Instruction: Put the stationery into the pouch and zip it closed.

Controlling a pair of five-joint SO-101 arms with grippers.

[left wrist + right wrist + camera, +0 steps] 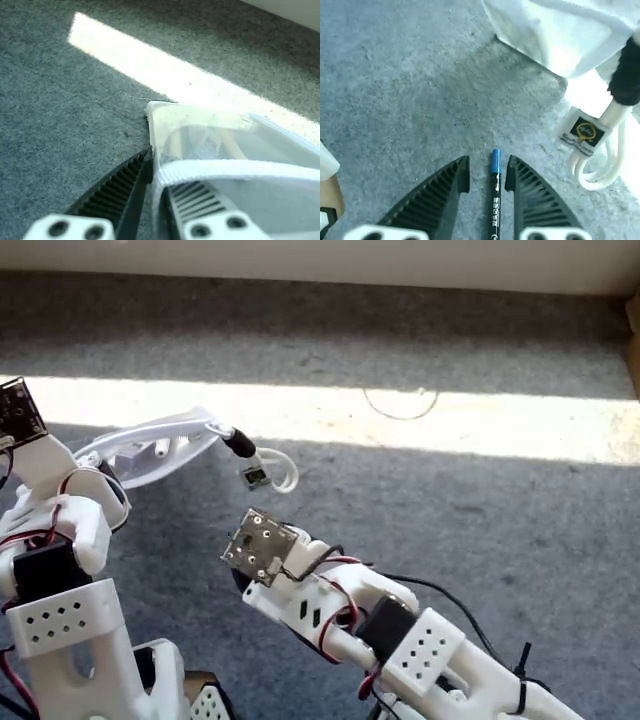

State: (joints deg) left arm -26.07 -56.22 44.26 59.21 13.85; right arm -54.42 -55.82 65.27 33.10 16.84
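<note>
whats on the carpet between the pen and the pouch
Nothing. In the right wrist view the carpet between the blue tip of the pen and the pouch is bare; the pouch's tag lies off to the side.

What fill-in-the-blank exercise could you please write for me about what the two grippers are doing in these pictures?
1. The left gripper is shut on the edge of the translucent ____.
2. The right gripper is open, with a ____ lying on the carpet between its fingers.
3. That item's cap is coloured ____.
Missing words: pouch; pen; blue.
</note>
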